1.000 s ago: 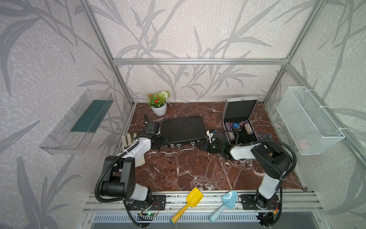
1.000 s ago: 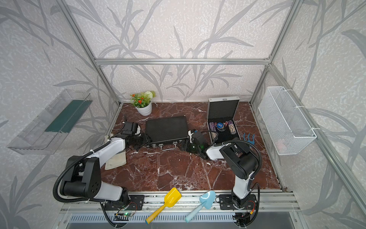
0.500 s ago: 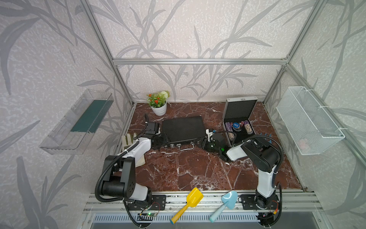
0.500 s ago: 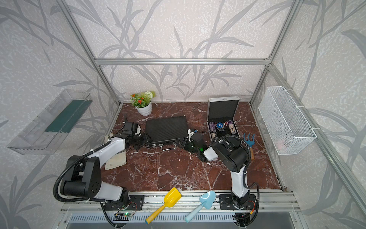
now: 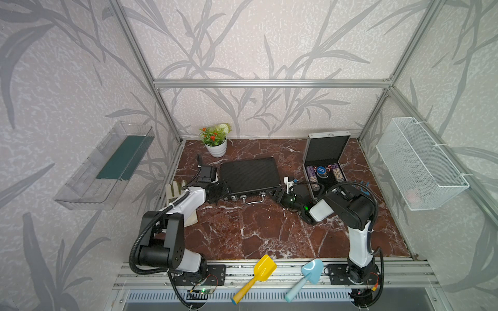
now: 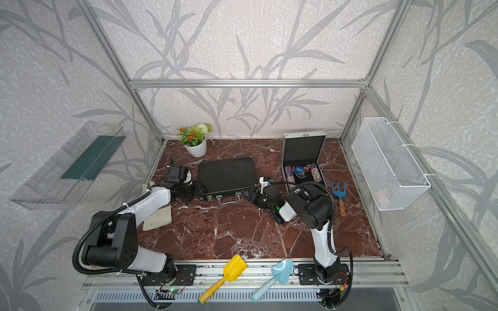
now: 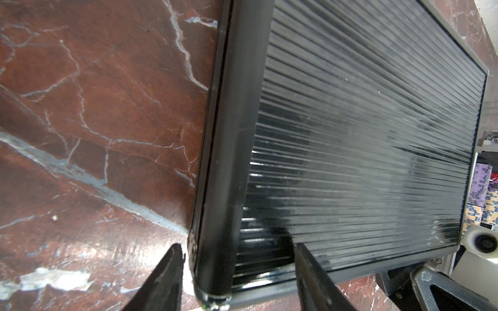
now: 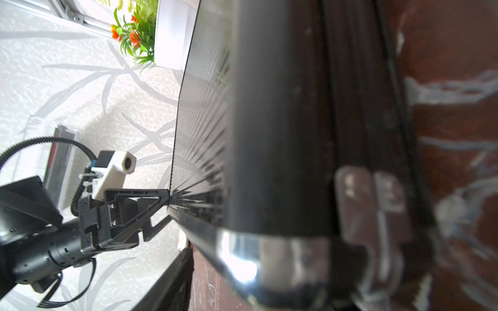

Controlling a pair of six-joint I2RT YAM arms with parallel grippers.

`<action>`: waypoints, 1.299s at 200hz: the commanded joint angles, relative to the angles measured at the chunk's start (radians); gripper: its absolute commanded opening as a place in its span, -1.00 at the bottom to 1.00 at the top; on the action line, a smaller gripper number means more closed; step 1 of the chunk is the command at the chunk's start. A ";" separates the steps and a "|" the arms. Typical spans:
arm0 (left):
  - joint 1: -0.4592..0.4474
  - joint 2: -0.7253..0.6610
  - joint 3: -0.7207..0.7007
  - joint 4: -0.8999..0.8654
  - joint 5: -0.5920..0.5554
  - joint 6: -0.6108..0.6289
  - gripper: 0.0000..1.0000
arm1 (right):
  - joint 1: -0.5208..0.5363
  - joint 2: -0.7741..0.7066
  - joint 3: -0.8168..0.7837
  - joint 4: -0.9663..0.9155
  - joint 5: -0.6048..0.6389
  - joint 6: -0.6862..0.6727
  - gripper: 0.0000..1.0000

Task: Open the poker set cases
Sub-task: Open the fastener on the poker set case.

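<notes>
The larger black poker case point(image 5: 249, 173) point(image 6: 227, 173) lies shut and flat mid-table, with its handle point(image 5: 253, 199) facing the front. The smaller silver case point(image 5: 326, 150) point(image 6: 303, 148) stands open at the back right, with chips inside. My left gripper point(image 5: 222, 190) point(image 7: 238, 258) holds the black case's front-left corner. One of its fingers lies on the ribbed lid point(image 7: 377, 134) and the other is at the bottom edge. My right gripper point(image 5: 277, 194) point(image 6: 249, 194) straddles the front-right corner beside a latch point(image 8: 374, 210). Only one of its fingers point(image 8: 183, 269) shows, a little apart from the case.
A flower pot point(image 5: 215, 145) stands behind the black case and a glove point(image 5: 175, 188) lies left of it. A blue rake point(image 6: 339, 192) lies right of the right arm. Yellow shovel point(image 5: 256, 277) and blue trowel point(image 5: 307, 274) rest on the front rail. A wire basket point(image 5: 420, 167) hangs on the right wall.
The right arm has folded in and its gripper has stayed at the black case's front-right corner. The left gripper has not moved.
</notes>
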 commanded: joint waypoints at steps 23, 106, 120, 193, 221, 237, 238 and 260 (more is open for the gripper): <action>-0.004 -0.006 -0.019 -0.037 -0.012 0.017 0.10 | -0.010 -0.019 0.000 0.146 -0.022 0.051 0.21; -0.003 -0.013 -0.028 -0.028 -0.011 0.015 0.10 | -0.004 -0.031 -0.023 0.251 -0.061 0.130 0.11; -0.003 -0.012 -0.029 -0.025 -0.009 0.013 0.10 | -0.004 -0.044 -0.024 0.252 -0.071 0.133 0.10; -0.003 -0.020 -0.035 -0.027 -0.013 0.013 0.10 | 0.000 -0.099 -0.032 0.251 -0.077 0.151 0.07; -0.003 -0.018 -0.036 -0.024 -0.015 0.013 0.10 | 0.001 -0.117 -0.051 0.251 -0.065 0.161 0.07; -0.004 -0.015 -0.036 -0.024 -0.013 0.014 0.10 | 0.003 -0.132 -0.058 0.251 -0.059 0.163 0.07; -0.004 -0.015 -0.036 -0.024 -0.013 0.013 0.10 | 0.003 -0.133 -0.058 0.251 -0.059 0.164 0.07; -0.004 -0.012 -0.035 -0.024 -0.012 0.013 0.10 | 0.003 -0.153 -0.055 0.243 -0.059 0.163 0.07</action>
